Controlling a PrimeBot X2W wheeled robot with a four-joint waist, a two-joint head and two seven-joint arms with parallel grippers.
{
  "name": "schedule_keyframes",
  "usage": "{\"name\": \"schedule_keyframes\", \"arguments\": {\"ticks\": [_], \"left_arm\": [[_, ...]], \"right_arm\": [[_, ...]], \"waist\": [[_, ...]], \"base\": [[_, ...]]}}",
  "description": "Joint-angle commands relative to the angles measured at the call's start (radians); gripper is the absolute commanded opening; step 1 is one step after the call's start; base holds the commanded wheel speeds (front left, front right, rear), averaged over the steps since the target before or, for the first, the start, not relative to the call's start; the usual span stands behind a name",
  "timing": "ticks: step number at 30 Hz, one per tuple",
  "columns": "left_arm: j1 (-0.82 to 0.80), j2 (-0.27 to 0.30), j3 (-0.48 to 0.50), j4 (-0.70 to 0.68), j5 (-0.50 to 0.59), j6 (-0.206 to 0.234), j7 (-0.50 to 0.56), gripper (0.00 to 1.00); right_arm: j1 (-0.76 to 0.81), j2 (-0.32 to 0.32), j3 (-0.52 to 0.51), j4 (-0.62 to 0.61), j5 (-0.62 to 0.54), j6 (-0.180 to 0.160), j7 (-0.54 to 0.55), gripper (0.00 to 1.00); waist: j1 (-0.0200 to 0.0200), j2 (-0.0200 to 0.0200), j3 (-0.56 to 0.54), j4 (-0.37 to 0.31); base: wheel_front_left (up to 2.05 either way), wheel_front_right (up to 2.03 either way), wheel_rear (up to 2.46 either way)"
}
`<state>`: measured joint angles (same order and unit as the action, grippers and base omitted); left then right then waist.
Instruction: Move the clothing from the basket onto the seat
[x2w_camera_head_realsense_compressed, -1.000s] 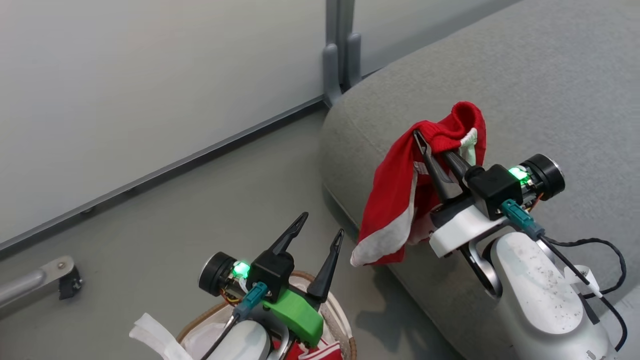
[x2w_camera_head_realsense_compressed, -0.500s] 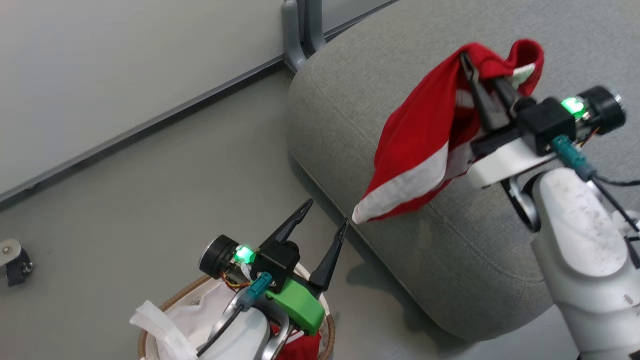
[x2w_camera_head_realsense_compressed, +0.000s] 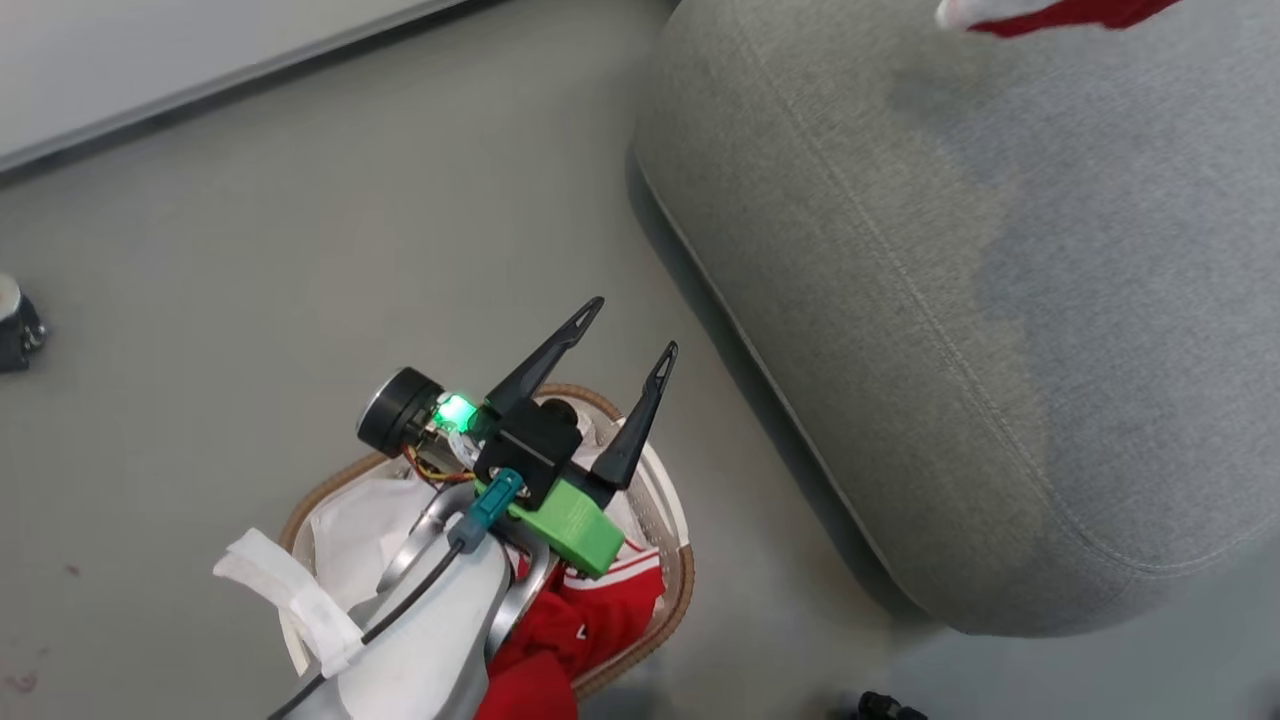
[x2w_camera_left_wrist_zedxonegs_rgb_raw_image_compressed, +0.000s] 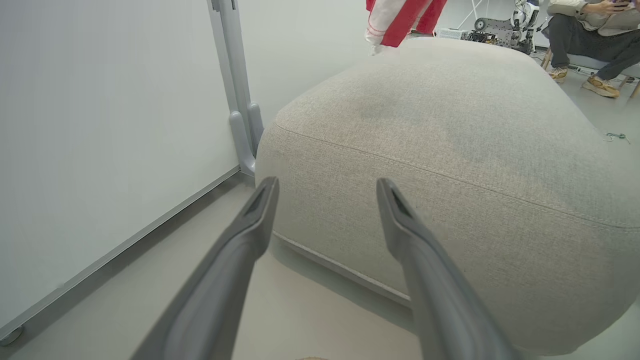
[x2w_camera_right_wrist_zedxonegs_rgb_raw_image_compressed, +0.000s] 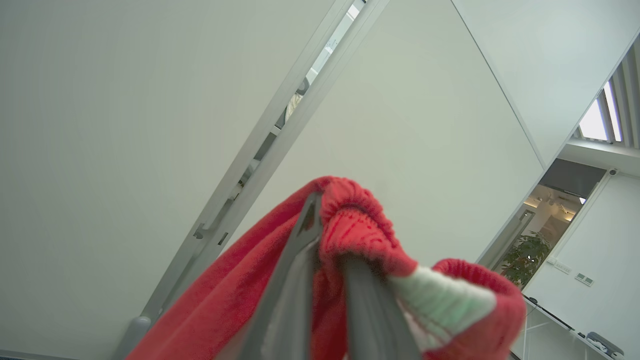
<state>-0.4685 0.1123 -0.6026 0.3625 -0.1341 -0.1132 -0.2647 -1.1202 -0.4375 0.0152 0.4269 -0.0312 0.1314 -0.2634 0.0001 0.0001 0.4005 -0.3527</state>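
My right gripper (x2w_camera_right_wrist_zedxonegs_rgb_raw_image_compressed: 331, 240) is shut on the waistband of a red garment (x2w_camera_right_wrist_zedxonegs_rgb_raw_image_compressed: 365, 225) with a white hem, held high against the wall. In the head view a corner of that garment (x2w_camera_head_realsense_compressed: 1060, 14) pokes in at the top edge, above the grey seat (x2w_camera_head_realsense_compressed: 950, 300). The left wrist view shows it hanging (x2w_camera_left_wrist_zedxonegs_rgb_raw_image_compressed: 395, 20) over the seat's (x2w_camera_left_wrist_zedxonegs_rgb_raw_image_compressed: 450, 125) far side. My left gripper (x2w_camera_head_realsense_compressed: 634, 325) stands open and holds nothing, above the basket (x2w_camera_head_realsense_compressed: 682, 590). More red clothing (x2w_camera_head_realsense_compressed: 590, 615) with white stripes lies in the basket, partly hidden by my left arm.
The basket's white liner (x2w_camera_head_realsense_compressed: 350, 520) bunches at its left side. Grey floor (x2w_camera_head_realsense_compressed: 300, 250) lies between the basket and the white wall panel (x2w_camera_left_wrist_zedxonegs_rgb_raw_image_compressed: 100, 125) with its grey post (x2w_camera_left_wrist_zedxonegs_rgb_raw_image_compressed: 240, 100). A person (x2w_camera_left_wrist_zedxonegs_rgb_raw_image_compressed: 590, 30) sits beyond the seat, beside equipment on the floor.
The head camera has tilted down and turned. My right gripper has lifted the red garment higher, out of the head view's top edge. My left gripper stays open over the basket.
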Motion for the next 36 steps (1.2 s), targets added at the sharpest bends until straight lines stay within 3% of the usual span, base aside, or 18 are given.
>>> {"name": "schedule_keyframes", "arguments": {"ticks": [1, 7, 15, 24, 25, 26, 27, 28, 29, 36], "left_arm": [[-0.03, 0.009, 0.007, -0.006, 0.001, 0.001, 0.001, 1.0], [-0.083, 0.022, 0.004, -0.041, 0.022, 0.009, 0.006, 1.0], [-0.12, 0.041, 0.006, -0.076, 0.036, 0.026, 0.028, 1.0], [-0.101, 0.056, 0.015, -0.086, 0.018, 0.045, 0.039, 1.0], [-0.099, 0.055, 0.015, -0.085, 0.014, 0.046, 0.038, 1.0], [-0.096, 0.056, 0.017, -0.085, 0.012, 0.049, 0.038, 1.0], [-0.093, 0.056, 0.017, -0.084, 0.011, 0.051, 0.037, 1.0], [-0.09, 0.058, 0.019, -0.083, 0.007, 0.053, 0.036, 1.0], [-0.087, 0.059, 0.019, -0.082, 0.004, 0.054, 0.036, 1.0], [-0.067, 0.055, 0.025, -0.065, -0.02, 0.063, 0.024, 1.0]], "right_arm": [[-0.026, -0.013, -0.012, 0.024, 0.008, -0.001, -0.002, 0.0], [-0.09, -0.037, -0.073, 0.142, 0.001, -0.001, -0.002, 0.0], [0.012, 0.017, -0.145, 0.228, -0.022, -0.001, -0.002, 0.0], [0.144, 0.093, -0.18, 0.255, -0.032, -0.001, -0.002, 0.0], [0.155, 0.098, -0.183, 0.25, -0.033, -0.001, -0.002, 0.07], [0.167, 0.107, -0.186, 0.245, -0.036, -0.001, -0.002, 0.2], [0.175, 0.114, -0.189, 0.239, -0.036, -0.001, -0.002, 0.42], [0.187, 0.126, -0.19, 0.229, -0.038, -0.001, -0.002, 0.89], [0.195, 0.133, -0.191, 0.221, -0.04, -0.001, -0.002, 1.0], [0.311, 0.189, -0.201, 0.13, -0.048, -0.001, -0.002, 1.0]], "waist": [[-0.0001, -0.0001, 0.142, 0.098], [-0.0001, -0.0001, 0.259, 0.125], [-0.0001, -0.0001, 0.339, 0.127], [-0.0001, -0.0001, 0.347, 0.103], [-0.0001, -0.0001, 0.344, 0.101], [-0.0001, -0.0001, 0.34, 0.098], [-0.0001, -0.0001, 0.336, 0.096], [-0.0001, -0.0001, 0.331, 0.092], [-0.0001, -0.0001, 0.327, 0.09], [-0.0001, -0.0001, 0.266, 0.079]], "base": [[0.0, 0.0, 0.0], [0.0, 0.0, 0.0], [0.0, 0.0, 0.0], [0.0, 0.0, 0.0], [0.0, 0.0, 0.0], [0.0, 0.0, 0.0], [0.0, 0.0, 0.0], [0.0, 0.0, 0.0], [0.0, 0.0, 0.0], [0.0, 0.0, 0.0]]}}
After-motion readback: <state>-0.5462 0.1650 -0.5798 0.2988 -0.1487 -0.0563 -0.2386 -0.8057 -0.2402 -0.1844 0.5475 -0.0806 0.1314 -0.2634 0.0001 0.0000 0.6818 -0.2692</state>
